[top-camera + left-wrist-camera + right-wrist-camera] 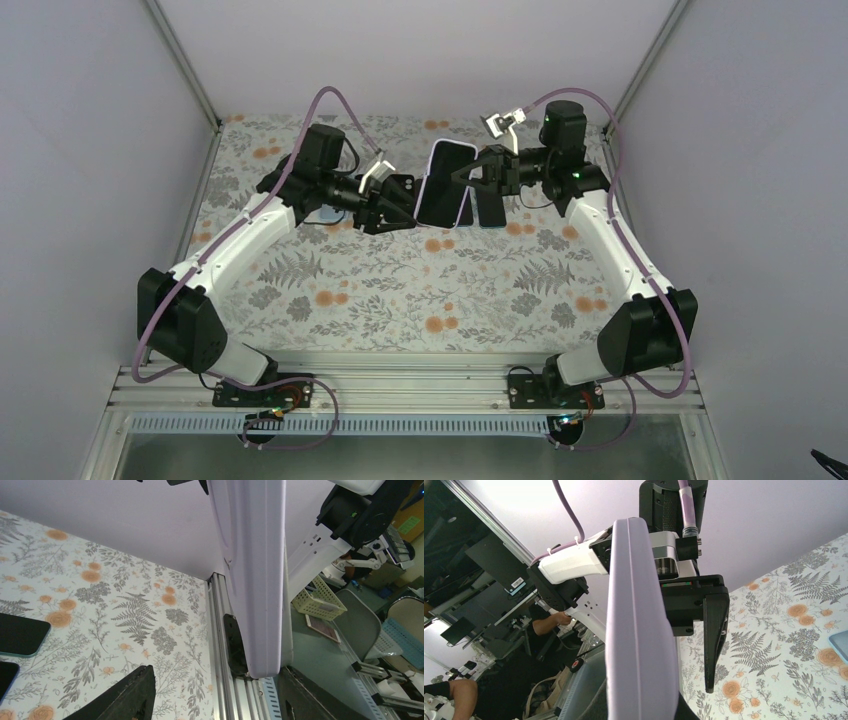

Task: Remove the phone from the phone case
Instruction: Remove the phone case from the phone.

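A phone with a dark screen sits in a lilac phone case, held upright above the table between both arms. My right gripper is shut on the case's right edge; in the right wrist view the case fills the middle and my right gripper clamps it at the bottom edge. My left gripper is open at the case's left edge. In the left wrist view the case's back hangs between the spread fingers, close to the right-hand one; the left gripper holds nothing.
Two dark phones lie flat on the floral tablecloth just right of the middle, under the right gripper. A light blue flat object lies on the cloth at the left. The aluminium frame rail runs along the near edge.
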Action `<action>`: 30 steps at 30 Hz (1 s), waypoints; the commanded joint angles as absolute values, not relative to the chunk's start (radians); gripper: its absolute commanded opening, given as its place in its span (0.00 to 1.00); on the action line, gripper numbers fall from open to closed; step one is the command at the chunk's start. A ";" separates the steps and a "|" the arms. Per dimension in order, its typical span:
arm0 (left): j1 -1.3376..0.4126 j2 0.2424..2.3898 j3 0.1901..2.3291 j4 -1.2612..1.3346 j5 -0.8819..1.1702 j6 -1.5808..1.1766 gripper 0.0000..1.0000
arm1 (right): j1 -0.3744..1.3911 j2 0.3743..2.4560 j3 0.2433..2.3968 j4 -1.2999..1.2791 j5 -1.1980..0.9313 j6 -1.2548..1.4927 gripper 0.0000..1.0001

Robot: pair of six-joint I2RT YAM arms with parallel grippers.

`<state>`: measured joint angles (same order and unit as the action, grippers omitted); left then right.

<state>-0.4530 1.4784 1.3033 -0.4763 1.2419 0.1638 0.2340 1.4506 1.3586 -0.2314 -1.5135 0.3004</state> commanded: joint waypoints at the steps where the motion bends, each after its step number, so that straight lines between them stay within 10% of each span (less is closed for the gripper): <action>1: -0.453 1.483 1.304 -0.424 1.218 0.134 0.59 | 0.233 1.435 1.349 -0.198 -1.563 0.313 0.04; 30: -0.415 1.527 1.309 -0.358 1.066 0.019 0.49 | 0.293 1.428 1.321 -0.259 -1.646 0.241 0.04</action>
<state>-0.4271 1.5066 1.2907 -0.4362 1.1461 0.0498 0.2314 1.4506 1.3403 -0.2329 -1.4345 0.2348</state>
